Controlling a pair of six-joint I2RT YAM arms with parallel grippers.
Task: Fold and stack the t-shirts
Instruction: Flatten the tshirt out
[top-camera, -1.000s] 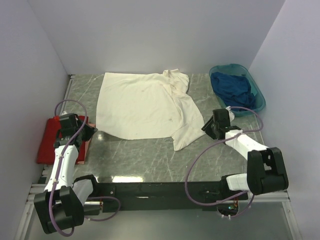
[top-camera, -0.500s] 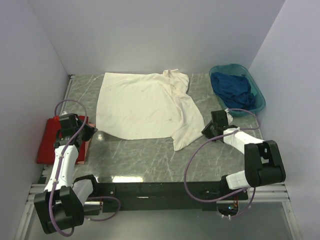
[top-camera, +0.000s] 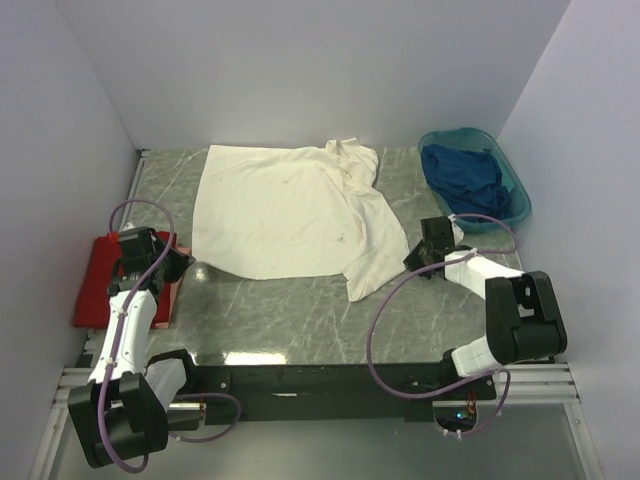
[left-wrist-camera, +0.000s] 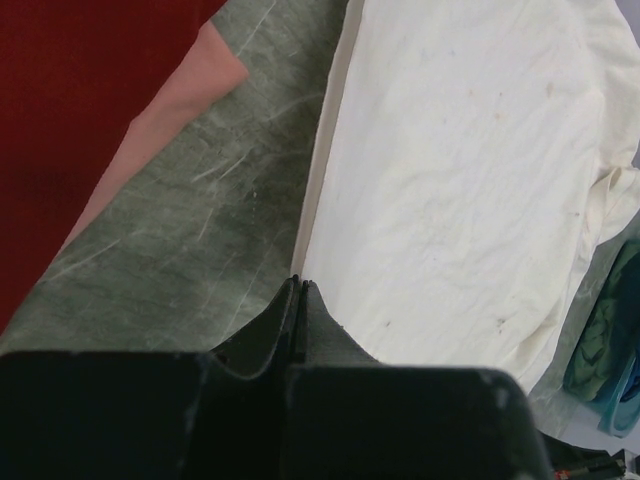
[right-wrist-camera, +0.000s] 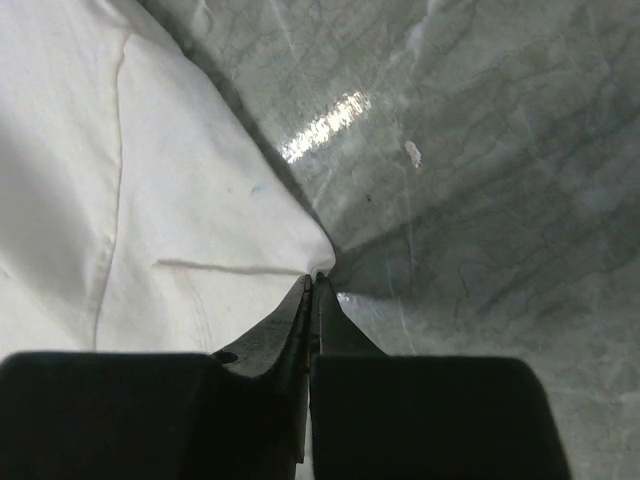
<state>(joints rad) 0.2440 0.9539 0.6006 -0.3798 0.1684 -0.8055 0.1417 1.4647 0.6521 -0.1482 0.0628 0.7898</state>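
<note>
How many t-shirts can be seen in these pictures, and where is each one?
3. The cream-white t-shirt lies spread mid-table; the red t-shirt sits at the left edge; the dark blue t-shirt lies in the teal basin, far right. Others may hide beneath it.

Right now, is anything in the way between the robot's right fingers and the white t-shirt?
No, nothing visible is in the way. The right fingers are shut and sit right at a corner of the cream-white t-shirt, with the table beside them. Whether they pinch any cloth cannot be told.

Both arms (top-camera: 125, 325): white shells, black joints, looping purple cables (top-camera: 385, 320); pincer fingers (left-wrist-camera: 330, 340) black, seemingly scuffed.
</note>
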